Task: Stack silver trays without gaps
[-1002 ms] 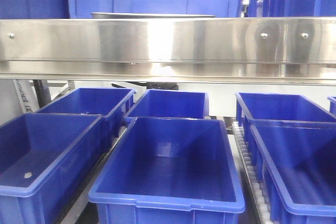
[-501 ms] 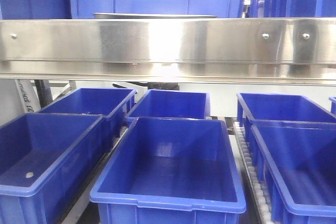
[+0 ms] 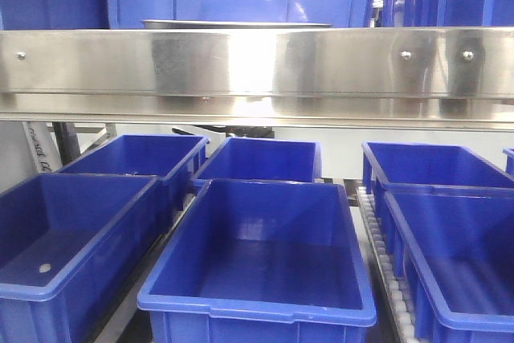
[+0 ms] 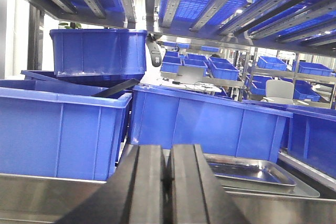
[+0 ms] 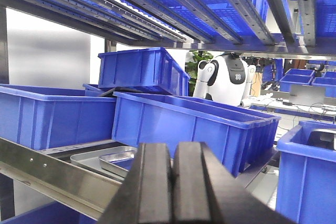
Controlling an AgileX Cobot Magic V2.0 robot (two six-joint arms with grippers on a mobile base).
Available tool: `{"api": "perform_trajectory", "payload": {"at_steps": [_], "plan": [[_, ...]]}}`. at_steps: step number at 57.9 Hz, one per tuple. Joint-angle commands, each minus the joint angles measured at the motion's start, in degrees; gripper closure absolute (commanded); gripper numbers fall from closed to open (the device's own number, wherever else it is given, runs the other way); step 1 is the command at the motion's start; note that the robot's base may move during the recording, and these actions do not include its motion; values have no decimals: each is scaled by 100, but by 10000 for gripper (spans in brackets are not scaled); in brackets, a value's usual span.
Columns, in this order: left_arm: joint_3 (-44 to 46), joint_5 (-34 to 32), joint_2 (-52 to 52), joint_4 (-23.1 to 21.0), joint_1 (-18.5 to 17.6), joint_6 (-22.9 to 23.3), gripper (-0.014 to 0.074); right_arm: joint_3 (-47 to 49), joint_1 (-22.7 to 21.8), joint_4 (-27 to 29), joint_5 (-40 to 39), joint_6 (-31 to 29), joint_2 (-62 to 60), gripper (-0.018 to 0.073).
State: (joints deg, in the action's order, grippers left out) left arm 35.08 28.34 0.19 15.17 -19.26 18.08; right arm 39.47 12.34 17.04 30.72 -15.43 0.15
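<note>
Exterior front-facing: silver trays point(image 3: 237, 25) above steel rail point(image 3: 257, 66), unmoved since earlier.

Front cam sits low, facing straight at the steel rail point(image 3: 257, 66), close up, blue crates point(image 3: 257, 251) under it. Both wrist cams look forward over their own closed fingers, left gripper point(image 4: 167, 182) and right gripper point(image 5: 172, 187), across the shelf. All three catch the silver trays point(image 4: 247, 171) past the rail.

Silver trays point(image 3: 237, 25) mostly behind rail point(image 3: 257, 70)
</note>
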Motion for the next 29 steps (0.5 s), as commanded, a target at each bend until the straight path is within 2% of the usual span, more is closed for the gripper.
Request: {"api": "perform_trajectory", "payload": {"at_steps": [1,14,19,24,29], "plan": [[-10,-26,-19,-42,23,48,614,-7,-19,-30,-153,-41,-15,637],[-10,-26,-19,-42,23,48,614,-7,-34,-43,-163,-41,-15,637],[-10,-26,-19,-42,23,48,614,-27,-115,-322,-334,-41,-15,637],[-10,-26,-19,-42,23,48,614,-122,-459,-946,-334,23,-15,637],[-10,-26,-19,-42,23,48,614,-361,-934,-1123,-346,47,-15,637]]}}
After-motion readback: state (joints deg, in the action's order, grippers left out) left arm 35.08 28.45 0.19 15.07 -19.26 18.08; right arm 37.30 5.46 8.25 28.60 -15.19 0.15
